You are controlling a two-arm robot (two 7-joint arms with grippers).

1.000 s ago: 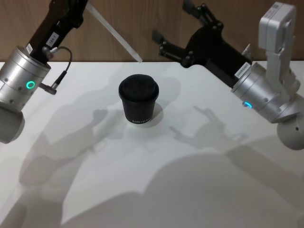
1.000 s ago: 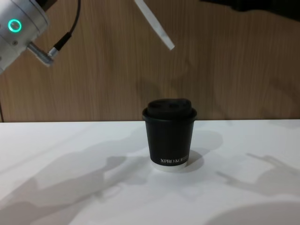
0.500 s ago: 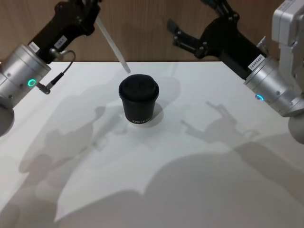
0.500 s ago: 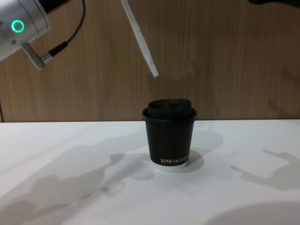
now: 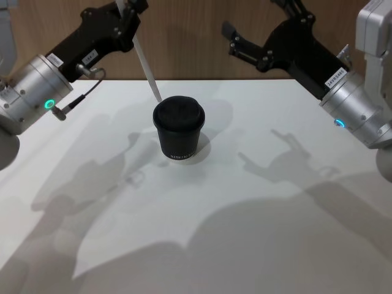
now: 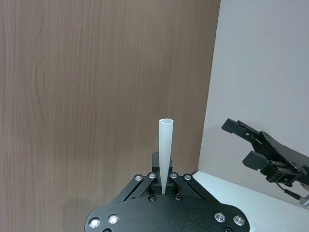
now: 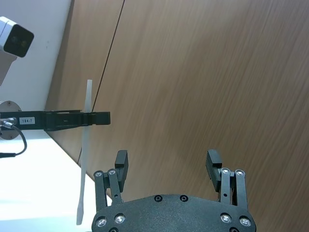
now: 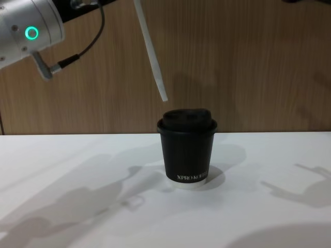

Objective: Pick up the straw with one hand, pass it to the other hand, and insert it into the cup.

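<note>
Two grippers hang above the white table (image 5: pixel 257 233): the left gripper (image 5: pixel 127 8) pinches the white straw (image 5: pixel 147 67), which slants down, its lower tip just above and left of the black lidded cup (image 5: pixel 178 129). Off to the right, the right gripper (image 5: pixel 260 27) is spread wide, holding nothing.

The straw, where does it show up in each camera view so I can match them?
Head view: straw slants down from the left hand toward the cup.
Chest view: straw hangs above the cup.
Left wrist view: straw sticks out of the hand.
Right wrist view: straw, far off.
Shared landmark: the wood wall.
</note>
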